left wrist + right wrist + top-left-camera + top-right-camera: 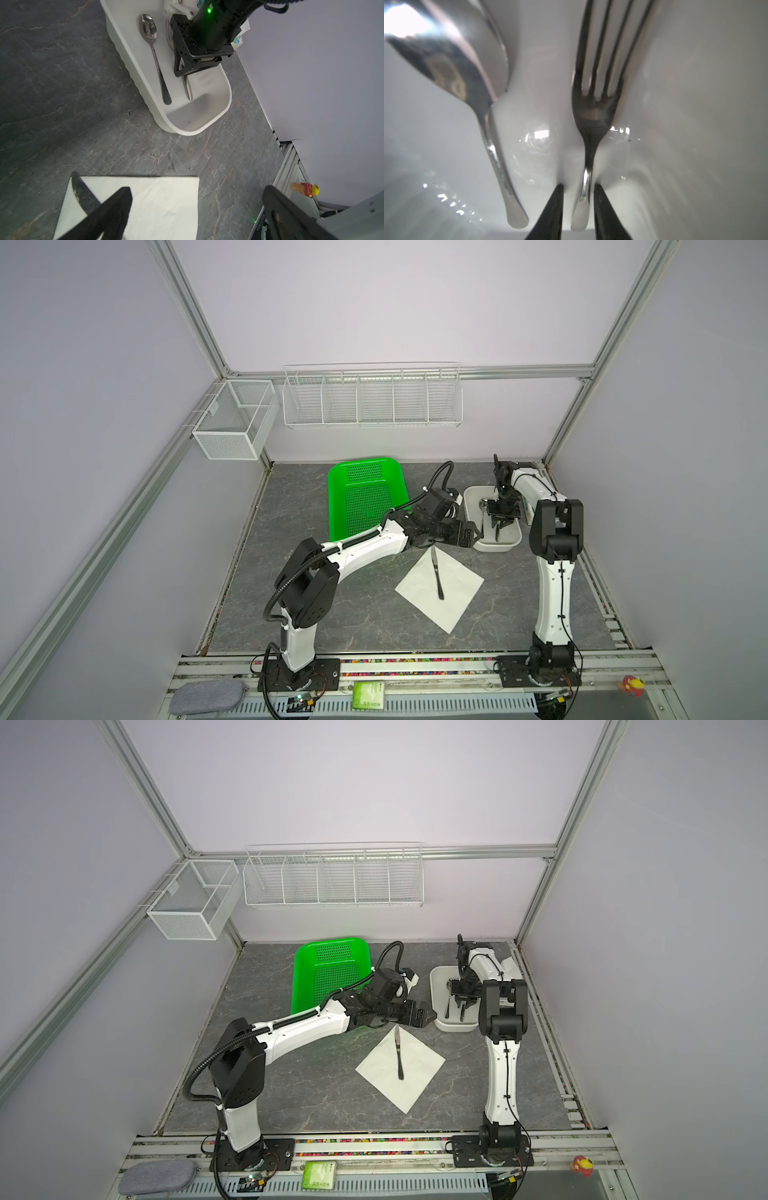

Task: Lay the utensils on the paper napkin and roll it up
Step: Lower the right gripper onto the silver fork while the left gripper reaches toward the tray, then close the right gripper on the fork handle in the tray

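Your right hand [578, 187] is down in the white tub [207, 122]. It is narrow, with a finger on either side of the fork [593, 108] handle and a gap still on one side. The spoon [467, 72] lies beside the fork. Your left hand [475, 534] hangs wide by the paper napkin [457, 597] corner, near the tip of the knife [436, 572] lying on it. In both top views the right hand covers most of the fork.

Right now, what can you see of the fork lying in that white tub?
The fork is slim, shiny silver metal with four tines and a narrow handle that widens at its end. It lies flat on the floor of the white tub, beside the spoon without touching it. The right gripper straddles its handle, with a small gap showing on one side.
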You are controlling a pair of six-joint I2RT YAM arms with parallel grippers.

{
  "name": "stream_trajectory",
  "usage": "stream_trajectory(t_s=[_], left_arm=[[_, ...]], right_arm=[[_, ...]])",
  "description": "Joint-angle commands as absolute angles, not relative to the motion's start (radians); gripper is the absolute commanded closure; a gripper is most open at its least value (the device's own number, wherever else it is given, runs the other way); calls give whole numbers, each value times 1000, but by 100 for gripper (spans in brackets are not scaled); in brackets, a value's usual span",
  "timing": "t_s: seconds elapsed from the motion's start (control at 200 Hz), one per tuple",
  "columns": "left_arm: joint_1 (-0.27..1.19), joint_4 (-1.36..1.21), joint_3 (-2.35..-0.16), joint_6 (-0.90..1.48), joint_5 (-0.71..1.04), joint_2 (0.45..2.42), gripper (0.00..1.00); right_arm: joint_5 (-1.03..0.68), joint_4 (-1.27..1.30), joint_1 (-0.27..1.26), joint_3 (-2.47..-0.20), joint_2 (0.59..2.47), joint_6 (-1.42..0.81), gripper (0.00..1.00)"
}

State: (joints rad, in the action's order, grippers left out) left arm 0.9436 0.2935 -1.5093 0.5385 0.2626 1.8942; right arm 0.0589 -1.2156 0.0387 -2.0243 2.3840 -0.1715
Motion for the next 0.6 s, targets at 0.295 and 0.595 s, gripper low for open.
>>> stream_trajectory(t_s=[0.295,0.595], left_arm=[[948,342,-1499,516,243,1852,1],[948,351,-1496,501,220,1831,1]], right_arm=[[37,-1247,29,-2075,2506,-162,80],[40,-1277,30,-2100,2411,-145,84]])
